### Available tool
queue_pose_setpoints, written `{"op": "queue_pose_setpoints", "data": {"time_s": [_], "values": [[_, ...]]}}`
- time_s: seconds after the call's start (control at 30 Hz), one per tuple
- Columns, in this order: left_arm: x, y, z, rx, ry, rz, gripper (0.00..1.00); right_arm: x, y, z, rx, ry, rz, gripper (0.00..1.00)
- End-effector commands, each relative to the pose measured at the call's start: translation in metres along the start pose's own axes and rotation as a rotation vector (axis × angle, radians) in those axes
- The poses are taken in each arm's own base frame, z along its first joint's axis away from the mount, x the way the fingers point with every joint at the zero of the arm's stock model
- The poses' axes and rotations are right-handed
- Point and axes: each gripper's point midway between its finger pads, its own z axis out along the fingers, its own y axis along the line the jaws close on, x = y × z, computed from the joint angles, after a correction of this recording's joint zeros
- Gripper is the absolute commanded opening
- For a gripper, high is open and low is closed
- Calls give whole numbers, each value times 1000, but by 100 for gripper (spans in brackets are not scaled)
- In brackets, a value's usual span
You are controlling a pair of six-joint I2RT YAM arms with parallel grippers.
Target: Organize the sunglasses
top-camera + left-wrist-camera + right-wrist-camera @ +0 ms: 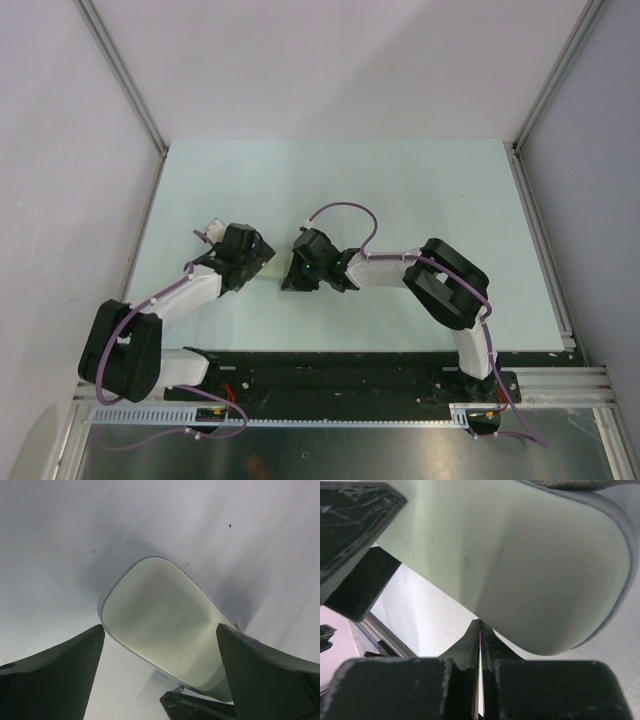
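Observation:
The sunglasses are hidden in every view. An oblong beige case (155,615) with a grey rim lies on the pale table. My left gripper (160,630) is open and straddles the case's near end, one dark finger (65,670) on each side. My right gripper (480,624) is shut on the case's small zipper pull, and its tips touch the lower edge of the case (520,565). Seen from above, the left gripper (232,250) and right gripper (303,265) face each other mid-table, and their heads cover the case.
The pale green table (400,190) is bounded by grey walls and metal frame rails (545,230). A black base plate (330,375) runs along the near edge. A purple cable (345,208) loops above the right wrist.

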Motion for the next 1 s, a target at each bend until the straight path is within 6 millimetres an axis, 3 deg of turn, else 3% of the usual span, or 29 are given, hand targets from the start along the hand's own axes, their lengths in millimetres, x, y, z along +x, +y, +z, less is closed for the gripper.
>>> {"op": "queue_pose_setpoints", "data": {"time_s": [0.0, 0.27, 0.47, 0.73, 0.97], "values": [[-9, -15, 8, 29, -16, -4, 100, -3, 21, -2, -62, 6, -54, 0], [5, -15, 24, 10, 57, 29, 100, 3, 10, -3, -34, 38, -91, 0], [8, -10, 29, -11, 70, 41, 79, 6, -8, -8, 44, 53, -121, 0], [6, 3, 34, -46, 63, 83, 70, 2, -35, -18, 152, 41, -199, 0], [0, 15, 38, -78, 54, 108, 68, -1, -67, -35, 244, 42, -272, 0]]}}
